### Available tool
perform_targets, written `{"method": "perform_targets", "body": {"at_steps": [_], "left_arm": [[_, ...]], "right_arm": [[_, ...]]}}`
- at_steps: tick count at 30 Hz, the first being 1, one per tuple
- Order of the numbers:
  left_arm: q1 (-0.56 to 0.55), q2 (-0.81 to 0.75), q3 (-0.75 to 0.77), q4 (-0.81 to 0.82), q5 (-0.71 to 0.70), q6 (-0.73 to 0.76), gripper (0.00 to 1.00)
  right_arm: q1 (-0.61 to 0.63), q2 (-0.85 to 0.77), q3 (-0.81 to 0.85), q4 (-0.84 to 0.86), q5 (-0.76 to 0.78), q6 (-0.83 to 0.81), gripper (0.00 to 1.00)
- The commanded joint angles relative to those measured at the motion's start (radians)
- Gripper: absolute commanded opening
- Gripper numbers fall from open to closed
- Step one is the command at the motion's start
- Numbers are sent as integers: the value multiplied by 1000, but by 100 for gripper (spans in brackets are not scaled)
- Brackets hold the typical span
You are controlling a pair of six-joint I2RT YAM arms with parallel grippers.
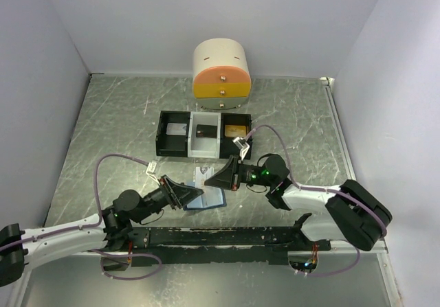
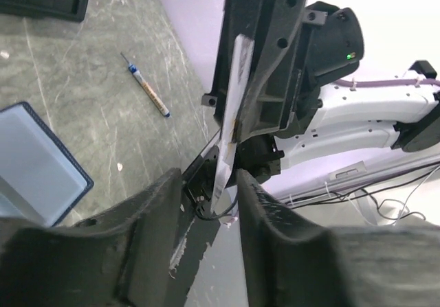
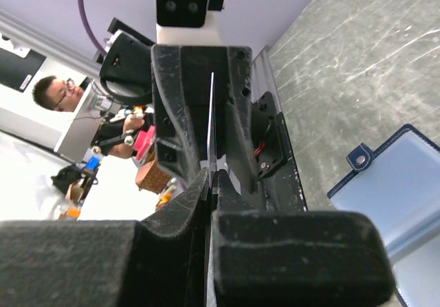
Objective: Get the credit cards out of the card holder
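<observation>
The card holder (image 1: 212,199) lies open on the table, light blue inside, also visible in the left wrist view (image 2: 38,166) and, with its clasp tab, in the right wrist view (image 3: 392,190). A thin credit card (image 3: 210,125) is held level above the table, and my right gripper (image 3: 214,178) is shut on its end. The card's other end (image 2: 230,115) reaches between the fingers of my left gripper (image 2: 210,182), which stands open around it with gaps on both sides. Seen from above, the two grippers (image 1: 182,192) (image 1: 223,176) face each other just above the card holder.
A black-and-white three-compartment tray (image 1: 165,137) holding small items sits behind the grippers. A round cream-and-orange drawer unit (image 1: 221,77) stands at the back. A thin white pen (image 2: 146,85) lies on the table. Walls enclose the table on three sides.
</observation>
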Motion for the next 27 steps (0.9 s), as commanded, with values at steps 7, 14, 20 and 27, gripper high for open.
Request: {"method": "perform_targets", "body": {"at_steps": [7, 14, 20, 27], "left_arm": [[4, -97, 176, -581, -146, 29, 71], [4, -100, 368, -1149, -370, -76, 86], [4, -49, 431, -1368, -443, -206, 89], [4, -20, 409, -1350, -442, -233, 89]], "right_arm": [[-2, -149, 152, -562, 242, -304, 0], [34, -99, 365, -909, 418, -542, 0], [95, -8, 498, -1016, 545, -639, 0], [134, 71, 626, -1100, 650, -725, 0]]}}
